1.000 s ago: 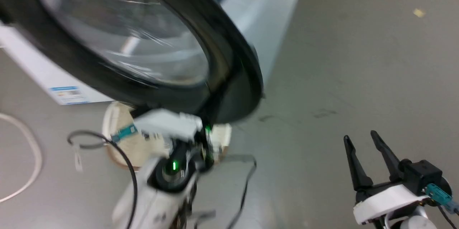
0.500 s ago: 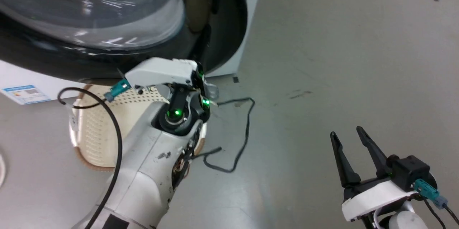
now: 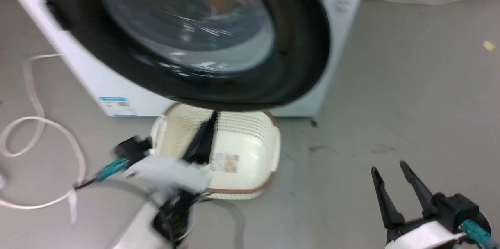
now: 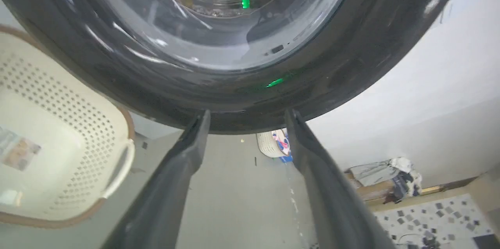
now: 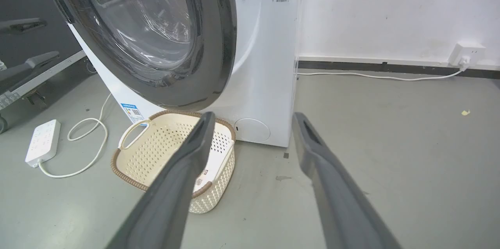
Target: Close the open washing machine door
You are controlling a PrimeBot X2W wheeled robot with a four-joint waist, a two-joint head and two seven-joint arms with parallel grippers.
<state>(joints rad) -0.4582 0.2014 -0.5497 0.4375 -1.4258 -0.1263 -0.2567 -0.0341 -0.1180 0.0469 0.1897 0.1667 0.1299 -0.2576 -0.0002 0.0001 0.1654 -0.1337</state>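
Note:
The washing machine door (image 3: pixel 308 54), a wide glossy black ring around bulging clear glass, still stands partly open, away from the white machine front (image 3: pixel 340 3). My left gripper (image 3: pixel 213 116) is blurred, below the door's bottom rim and over the basket. In the left wrist view that gripper (image 4: pixel 247 115) is open, its tips just under the door (image 4: pixel 351 65). My right gripper (image 3: pixel 388 166) is open and holds nothing, low at the right, far from the door. In the right wrist view the right gripper (image 5: pixel 254 115) points at the machine front, right of and below the door (image 5: pixel 218 46).
A cream perforated laundry basket (image 3: pixel 250 139) stands on the grey floor right under the door. A white cable (image 3: pixel 39 124) loops at the left, by a power strip (image 5: pixel 43 139). Another cord runs along the wall to an outlet (image 5: pixel 466 52).
The door is still open, out from the machine front. My left gripper has dropped away from its rim. The head camera has shifted as well.

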